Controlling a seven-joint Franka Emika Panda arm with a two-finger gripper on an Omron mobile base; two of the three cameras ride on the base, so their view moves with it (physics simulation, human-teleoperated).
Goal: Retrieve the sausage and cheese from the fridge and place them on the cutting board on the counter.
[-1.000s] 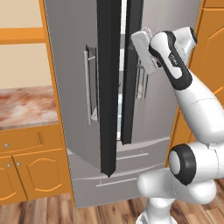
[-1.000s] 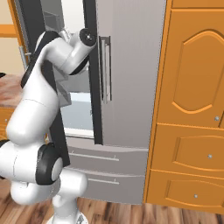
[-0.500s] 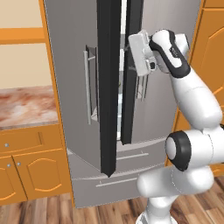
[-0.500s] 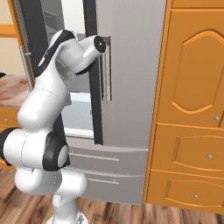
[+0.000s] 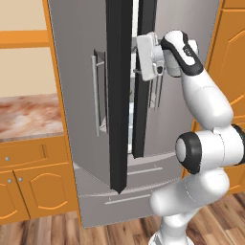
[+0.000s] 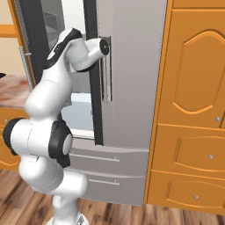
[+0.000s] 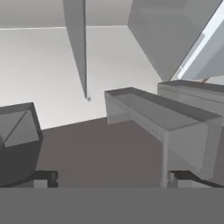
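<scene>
Up high, between the fridge (image 5: pixel 81 95) doors: gripper (image 7: pixel 111 177) spread wide, holding nothing, facing grey shelves (image 7: pixel 153 111) just ahead.

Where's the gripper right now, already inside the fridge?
The gripper, open, is up at the gap between the fridge doors, pointing inside over grey shelves.

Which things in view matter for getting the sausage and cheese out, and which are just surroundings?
Job:
fridge, both doors ajar
gripper, open, looking in at grey shelves
counter

Surroundings:
orange base cabinets
tall orange cupboard
wooden floor

Sausage, cheese and cutting board: not identifiable.
</scene>
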